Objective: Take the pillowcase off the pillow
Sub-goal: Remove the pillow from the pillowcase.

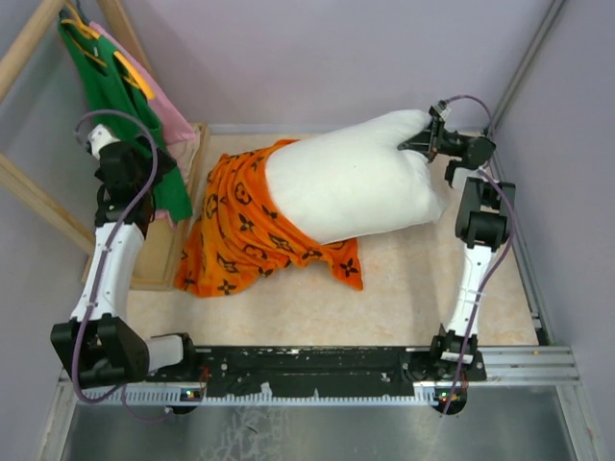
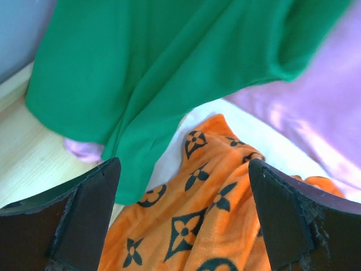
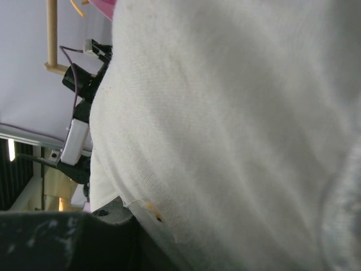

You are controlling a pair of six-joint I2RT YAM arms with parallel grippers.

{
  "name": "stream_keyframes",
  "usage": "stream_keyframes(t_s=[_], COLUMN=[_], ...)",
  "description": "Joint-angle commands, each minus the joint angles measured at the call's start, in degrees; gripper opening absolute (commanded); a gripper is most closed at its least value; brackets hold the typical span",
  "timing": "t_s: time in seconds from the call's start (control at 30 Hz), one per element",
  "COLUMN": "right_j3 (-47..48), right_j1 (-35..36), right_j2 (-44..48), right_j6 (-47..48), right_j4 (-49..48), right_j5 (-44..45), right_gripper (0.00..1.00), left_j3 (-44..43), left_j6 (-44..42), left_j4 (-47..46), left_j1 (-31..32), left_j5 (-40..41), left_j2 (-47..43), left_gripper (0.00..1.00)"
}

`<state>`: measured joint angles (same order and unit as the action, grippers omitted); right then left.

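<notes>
Mostly done: the pillow (image 1: 356,187) lies largely bare on the surface (image 1: 404,288); the pillowcase (image 1: 235,235) bunches around its left end, not yet clear; the right pincer (image 1: 426,144) pinches the pillow's far right corner, arm stretched forward; the left pincer (image 2: 183,192) hangs spread and empty above the pillowcase, beside the green top (image 2: 141,73).

Bright, even light, faint shadows — both wrist views soft, the pillow (image 3: 237,113) blurred up close.

Green tank top (image 2: 141,73) and pink garment (image 2: 316,113) hang just before the left claw (image 2: 180,195).
</notes>
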<state>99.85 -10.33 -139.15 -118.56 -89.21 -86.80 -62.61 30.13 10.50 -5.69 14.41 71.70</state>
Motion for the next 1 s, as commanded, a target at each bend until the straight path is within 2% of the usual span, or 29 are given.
stream_keyframes(t_s=[0.0, 0.1, 0.17, 0.3, 0.4, 0.47, 0.5, 0.53, 0.57, 0.6, 0.63, 0.7, 0.73, 0.8, 0.83, 0.87, 0.93, 0.97], right_j3=[1.35, 1.67, 1.83, 1.46, -0.06, -0.82, 0.06, 3.92, 12.75, 23.51, 29.64, 31.00, 30.37, 26.57, 23.49, 19.86, 12.10, 6.03], right_j1=[-0.65, 1.01, 2.02, 3.17, 3.55, 3.64, 3.65, 3.65, 3.80, 4.49, 5.04, 4.78, 4.75, 4.52, 4.05, 3.49, 1.76, 0.50], right_j2=[2.60, 2.55, 2.64, 3.54, 6.03, 8.71, 10.25, 11.57, 11.32, 8.63, 6.76, 5.32, 6.06, 9.10, 10.84, 12.51, 16.44, 18.55], right_j6=[-3.49, -1.13, 1.10, 4.58, 13.27, 26.92, 37.38, 54.48, 73.44, 89.54, 96.00, 93.81, 93.79, 94.06, 93.17, 91.56, 86.10, 82.06], right_j4=[-2.57, 0.30, 2.57, 6.70, 16.85, 36.40, 52.93, 76.69, 104.41, 123.78, 130.92, 129.44, 129.15, 127.43, 125.06, 121.57, 112.30, 106.76], right_j5=[7.53, 7.21, 7.22, 7.06, 7.14, 8.31, 9.75, 12.96, 20.68, 31.79, 34.88, 25.58, 27.38, 31.79, 31.34, 29.99, 28.19, 28.08], right_gripper=[0.00, 0.00, 0.00, 0.00, 0.00, 0.00, 0.00, 0.00, 0.00, 0.00, 0.00, 0.00, 0.00, 0.00, 0.00, 0.00, 0.00, 0.00], left_j3=[-3.71, -7.14, -11.34, -23.29, -26.81, -27.05, -27.15, -27.61, -28.11, -28.25, -28.11, -27.29, -26.26, -24.65, -23.50, -22.16, -18.82, -16.60], left_j6=[-7.93, -12.47, -14.42, -20.71, -23.16, -23.04, -22.50, -21.91, -21.42, -21.05, -20.63, -19.20, -18.62, -17.84, -17.11, -16.08, -13.86, -12.45], left_j4=[-1.00, -4.53, -3.99, 3.65, 4.57, 2.71, 1.78, 1.62, 1.85, 2.03, 2.32, 2.72, 2.62, 2.61, 2.52, 2.51, 2.65, 2.81], left_j1=[1.48, 3.85, 5.96, 12.64, 16.66, 17.81, 17.92, 17.91, 17.92, 17.89, 17.77, 17.54, 17.25, 15.30, 14.10, 12.50, 9.22, 7.76], left_j5=[-4.68, -16.02, -21.11, -23.48, -25.07, -26.20, -27.65, -28.36, -28.16, -27.04, -24.92, -17.79, -14.39, -9.88, -7.79, -5.84, -2.86, -1.72], left_j2=[-0.82, 3.28, 9.02, 22.79, 30.12, 33.98, 35.91, 37.74, 39.24, 40.31, 41.00, 41.25, 40.82, 40.06, 39.49, 38.69, 36.55, 35.21], left_gripper=[1.00, 1.00, 1.00, 1.00, 1.00, 1.00, 1.00, 1.00, 0.99, 0.94, 0.87, 0.70, 0.64, 0.45, 0.39, 0.38, 0.43, 0.41])
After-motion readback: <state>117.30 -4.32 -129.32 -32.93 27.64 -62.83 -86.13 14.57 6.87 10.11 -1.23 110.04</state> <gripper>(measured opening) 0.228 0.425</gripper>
